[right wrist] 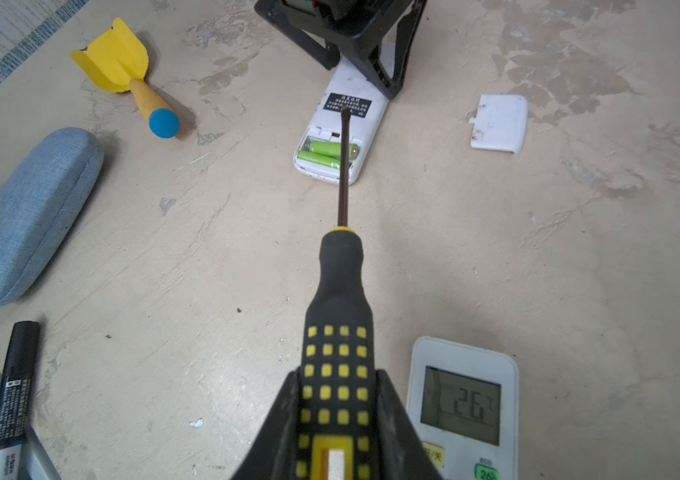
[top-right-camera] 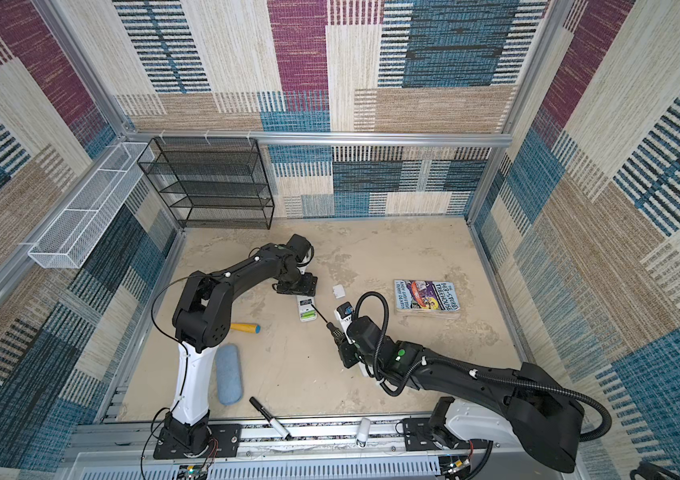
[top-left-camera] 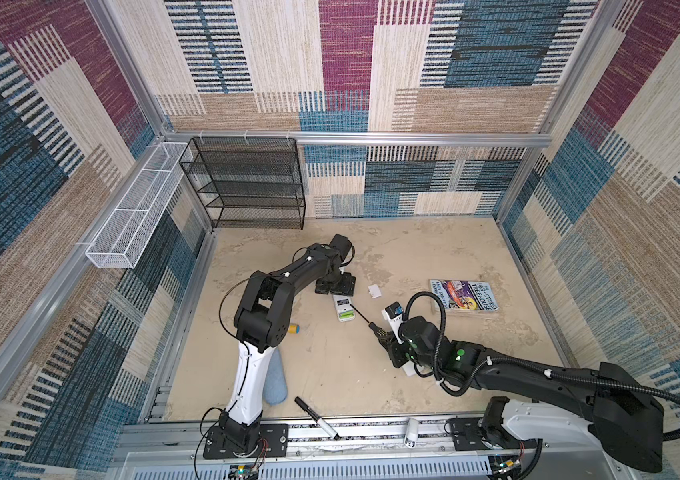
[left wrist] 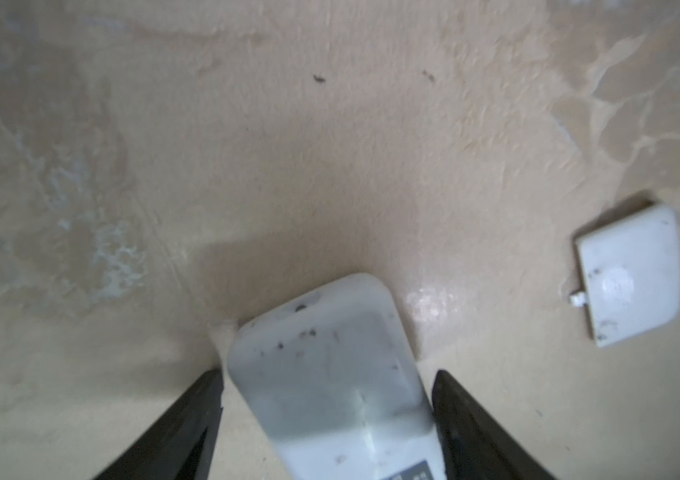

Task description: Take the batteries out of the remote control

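Batteries (right wrist: 328, 153): two, lime green, lay in open white remote (right wrist: 371, 124); second remote (right wrist: 461, 399) showed display. Right gripper (right wrist: 338, 378) clamped one screwdriver (right wrist: 340, 291); left gripper (left wrist: 326, 374), jaws apart, straddled white remote. One battery cover (right wrist: 498, 122) lay loose.

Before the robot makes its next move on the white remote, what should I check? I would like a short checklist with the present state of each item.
1. Battery cover removed: ok, it lies on the table, apart from the remote.
2. Batteries exposed: ok, two green ones lie in the open compartment.
3. Remote held steady: not ok, the left fingers stand open on either side of its end.
4. Screwdriver gripped: ok, the right fingers are shut on its handle.
5. Tip at a battery: cannot tell, the shaft crosses over them and its height is unclear.
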### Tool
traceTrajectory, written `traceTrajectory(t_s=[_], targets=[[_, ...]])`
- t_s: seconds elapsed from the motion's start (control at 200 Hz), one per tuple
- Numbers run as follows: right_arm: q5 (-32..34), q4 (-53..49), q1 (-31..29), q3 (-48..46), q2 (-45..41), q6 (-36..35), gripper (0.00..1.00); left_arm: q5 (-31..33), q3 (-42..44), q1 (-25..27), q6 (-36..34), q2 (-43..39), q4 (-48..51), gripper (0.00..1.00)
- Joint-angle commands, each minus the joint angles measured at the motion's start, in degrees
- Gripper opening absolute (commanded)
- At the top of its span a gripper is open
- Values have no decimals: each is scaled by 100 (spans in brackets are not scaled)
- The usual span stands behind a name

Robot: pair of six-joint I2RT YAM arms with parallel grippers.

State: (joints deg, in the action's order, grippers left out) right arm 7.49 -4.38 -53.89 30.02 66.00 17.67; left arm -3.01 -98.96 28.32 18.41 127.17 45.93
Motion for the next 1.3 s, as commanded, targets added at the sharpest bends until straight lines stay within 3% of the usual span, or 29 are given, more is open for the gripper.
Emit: traceTrajectory(t_s=[0.0,0.476,0.766,1.072,1.292], targets=[[42,128,4,61,-43,-44,0,263,-74,-52,204,219,856,82],[-114,-212,5,405,326,-166,0,555,653,-322,354,-312,913,80],[287,-666,111,671,469,502,0,336,1064,-318,313,-564,652,78],[-46,-610,448,809,519,713,0,-33,1556,-319,103,-1021,427,72],[-309,-494,537,845,639,624,0,-115,1884,-318,20,-1521,250,75]])
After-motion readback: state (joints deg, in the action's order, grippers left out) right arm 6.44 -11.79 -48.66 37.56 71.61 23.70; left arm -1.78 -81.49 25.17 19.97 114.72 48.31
